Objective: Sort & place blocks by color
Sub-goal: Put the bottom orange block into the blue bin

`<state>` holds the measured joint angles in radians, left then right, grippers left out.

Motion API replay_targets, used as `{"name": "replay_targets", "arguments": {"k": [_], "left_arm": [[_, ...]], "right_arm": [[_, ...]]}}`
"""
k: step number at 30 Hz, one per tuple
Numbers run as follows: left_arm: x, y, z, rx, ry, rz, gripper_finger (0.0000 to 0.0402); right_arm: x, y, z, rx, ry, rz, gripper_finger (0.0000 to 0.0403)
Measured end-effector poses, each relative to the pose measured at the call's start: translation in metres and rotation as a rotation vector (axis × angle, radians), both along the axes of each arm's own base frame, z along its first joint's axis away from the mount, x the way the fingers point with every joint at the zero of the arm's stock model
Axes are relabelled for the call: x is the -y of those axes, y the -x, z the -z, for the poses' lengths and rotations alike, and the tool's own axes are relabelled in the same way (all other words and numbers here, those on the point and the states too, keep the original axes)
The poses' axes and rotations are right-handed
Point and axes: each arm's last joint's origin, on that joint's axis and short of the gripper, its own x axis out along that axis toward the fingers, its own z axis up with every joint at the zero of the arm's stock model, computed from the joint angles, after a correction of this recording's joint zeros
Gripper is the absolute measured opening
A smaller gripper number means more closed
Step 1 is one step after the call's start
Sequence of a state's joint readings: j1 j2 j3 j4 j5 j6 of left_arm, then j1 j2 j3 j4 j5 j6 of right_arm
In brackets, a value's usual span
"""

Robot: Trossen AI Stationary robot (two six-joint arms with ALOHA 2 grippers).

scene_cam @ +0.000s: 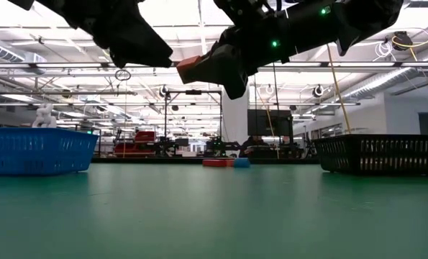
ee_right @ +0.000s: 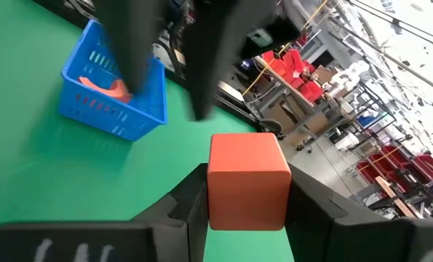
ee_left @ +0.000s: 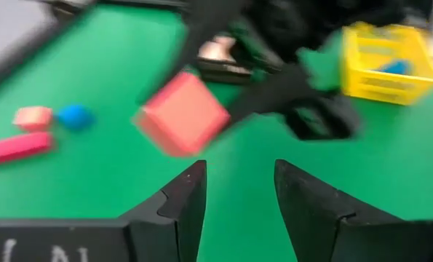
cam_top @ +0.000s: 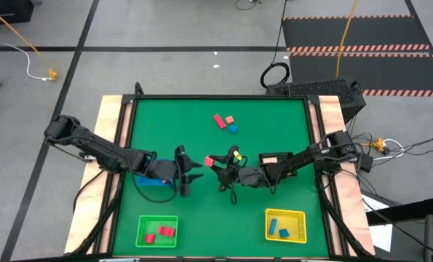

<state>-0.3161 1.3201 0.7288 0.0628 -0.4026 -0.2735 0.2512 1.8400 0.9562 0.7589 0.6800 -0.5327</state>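
Salmon-pink cube point(ee_right: 247, 180) clamped in right gripper point(cam_top: 213, 163) mid-table | left gripper point(ee_left: 239, 191) gaped, facing it | step: handover | next: likely blue tray point(cam_top: 152, 182), left.

Taking the table point(cam_top: 289, 116) centre as reference: the two grippers meet there, the left gripper point(cam_top: 196, 169) facing the right gripper point(cam_top: 215, 164), which clamps a cube point(cam_top: 209, 161) above the surface. Three loose blocks point(cam_top: 225, 122) lie behind this point. One tray point(cam_top: 145, 181) sits under the left arm, another tray point(cam_top: 276, 159) under the right arm, and two more trays point(cam_top: 158, 231) point(cam_top: 285, 225) stand at the front, each holding blocks.
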Motion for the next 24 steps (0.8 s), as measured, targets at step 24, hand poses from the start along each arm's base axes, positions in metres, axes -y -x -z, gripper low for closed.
{"name": "replay_targets", "arguments": {"k": [24], "left_arm": [[-0.0023,-0.0012,0.0012,-0.024,0.11,0.07,0.0067]], "right_arm": [[0.0002,0.0001,0.0004,-0.002,0.002,0.0,0.0121]]}}
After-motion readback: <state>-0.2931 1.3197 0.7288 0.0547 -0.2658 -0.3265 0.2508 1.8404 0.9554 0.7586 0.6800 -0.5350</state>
